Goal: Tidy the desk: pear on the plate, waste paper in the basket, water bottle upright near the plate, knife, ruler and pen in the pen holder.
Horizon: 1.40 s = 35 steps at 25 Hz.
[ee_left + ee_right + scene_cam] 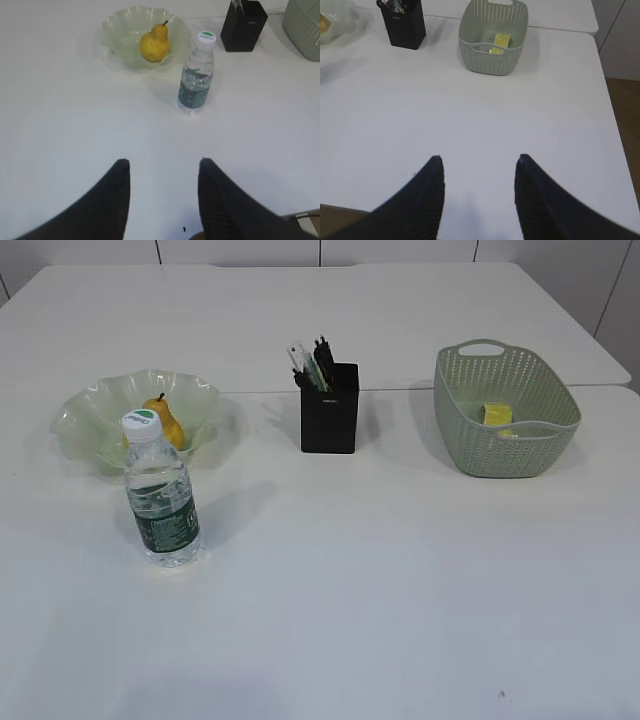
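Observation:
The yellow pear (164, 422) (155, 43) lies in the pale-green ruffled plate (90, 410) (116, 26) at the left. The water bottle (161, 491) (196, 73) stands upright just in front of the plate. The black pen holder (330, 408) (243, 26) (403, 24) holds the ruler, a pen and other items (312, 362). The yellow waste paper (498, 415) (501, 39) lies inside the sage-green basket (470, 445) (490, 62). My left gripper (164, 162) is open and empty above bare table, well short of the bottle. My right gripper (478, 159) is open and empty, well short of the basket. Neither gripper shows in the exterior view.
The white table's right edge (615, 145) runs beside my right gripper, with floor beyond. A second table (300, 310) butts against the back. A small dark speck (184, 229) lies on the table between my left jaws.

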Tool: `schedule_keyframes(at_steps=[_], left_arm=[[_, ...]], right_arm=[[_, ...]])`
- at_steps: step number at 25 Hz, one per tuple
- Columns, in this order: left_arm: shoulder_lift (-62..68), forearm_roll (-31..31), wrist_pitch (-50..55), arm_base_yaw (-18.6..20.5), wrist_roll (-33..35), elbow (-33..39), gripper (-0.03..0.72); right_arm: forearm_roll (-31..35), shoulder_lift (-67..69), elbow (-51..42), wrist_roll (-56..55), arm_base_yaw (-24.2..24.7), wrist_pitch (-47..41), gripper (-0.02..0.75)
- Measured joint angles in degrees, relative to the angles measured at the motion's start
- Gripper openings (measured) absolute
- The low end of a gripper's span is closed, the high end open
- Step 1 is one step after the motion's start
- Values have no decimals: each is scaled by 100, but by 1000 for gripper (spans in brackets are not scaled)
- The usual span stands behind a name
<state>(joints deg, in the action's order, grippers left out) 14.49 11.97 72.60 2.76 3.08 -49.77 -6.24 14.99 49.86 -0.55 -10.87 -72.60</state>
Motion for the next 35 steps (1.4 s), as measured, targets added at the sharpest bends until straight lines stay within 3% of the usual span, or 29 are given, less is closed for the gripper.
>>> schedule_keyframes(at_steps=[7, 11, 26, 35], left_arm=[[-1005, -144, 23, 0, 0, 15, 312], [-1385, -167, 45, 0, 0, 401, 312], [-1410, -777, 57, 0, -3, 1538, 314], [-1410, -777, -166, 0, -3, 1745, 426]], right_arm=[[60, -1044, -612, -10, 0, -42, 347], [70, -1421, -1036, -10, 0, -42, 347], [102, -1603, -1771, 98, 0, -54, 347], [28, -1603, -1831, 161, 0, -43, 347]])
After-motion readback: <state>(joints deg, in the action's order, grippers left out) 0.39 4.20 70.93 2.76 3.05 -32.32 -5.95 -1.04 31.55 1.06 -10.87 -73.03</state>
